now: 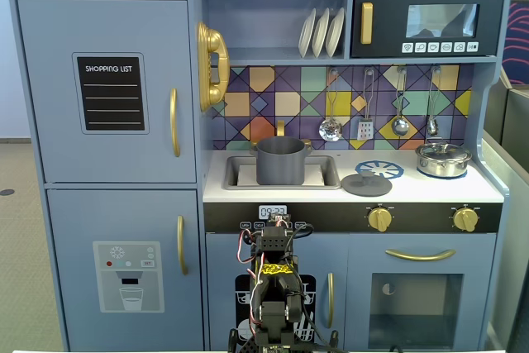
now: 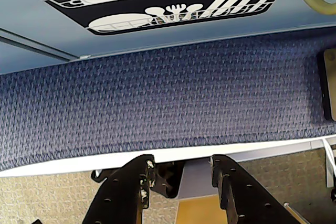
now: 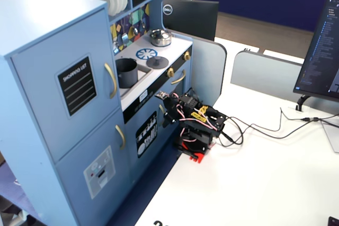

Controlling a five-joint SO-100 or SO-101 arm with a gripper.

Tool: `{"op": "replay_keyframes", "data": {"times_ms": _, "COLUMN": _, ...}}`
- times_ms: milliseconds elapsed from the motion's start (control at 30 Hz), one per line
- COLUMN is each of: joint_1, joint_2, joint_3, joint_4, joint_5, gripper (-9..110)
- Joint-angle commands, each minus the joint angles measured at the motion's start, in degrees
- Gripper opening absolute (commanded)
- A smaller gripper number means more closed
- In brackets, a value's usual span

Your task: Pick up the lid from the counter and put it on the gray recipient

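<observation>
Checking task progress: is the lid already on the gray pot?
No, the lid lies flat on the counter, right of the open gray pot.

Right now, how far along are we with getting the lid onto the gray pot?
Nothing is done yet. The lid lies flat on the counter, right of the gray pot, which stands uncovered in the sink in both fixed views. The gripper is empty, jaws apart, and the arm is folded low in front of the toy kitchen. Still left: reach, grasp, carry, and place.
</observation>
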Motion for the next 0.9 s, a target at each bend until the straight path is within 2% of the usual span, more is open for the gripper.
{"op": "replay_keyframes", "data": {"times_ms": 0, "joint_1": 5.6, "joint_2": -0.4, "joint_3": 1.5, "joint_4": 9.7, "joint_5": -0.1, "gripper": 0}}
{"op": "replay_keyframes", "data": {"times_ms": 333, "joint_1": 5.7, "joint_2": -0.4, "joint_3": 1.5, "joint_4": 9.6, "joint_5": 0.2, "gripper": 0}}
{"op": "replay_keyframes", "data": {"times_ms": 433, "joint_1": 7.5, "joint_2": -0.6, "joint_3": 0.7, "joint_4": 5.2, "joint_5": 0.0, "gripper": 0}}
{"op": "replay_keyframes", "data": {"times_ms": 600, "joint_1": 8.9, "joint_2": -11.1, "joint_3": -16.3, "joint_4": -2.7, "joint_5": 0.1, "gripper": 0}}
{"op": "replay_keyframes", "data": {"times_ms": 767, "joint_1": 14.2, "joint_2": -16.0, "joint_3": -33.0, "joint_4": -8.5, "joint_5": -7.9, "gripper": 0}}
{"op": "replay_keyframes", "data": {"times_ms": 867, "joint_1": 20.0, "joint_2": -15.5, "joint_3": -35.9, "joint_4": -18.4, "joint_5": -12.4, "gripper": 0}}
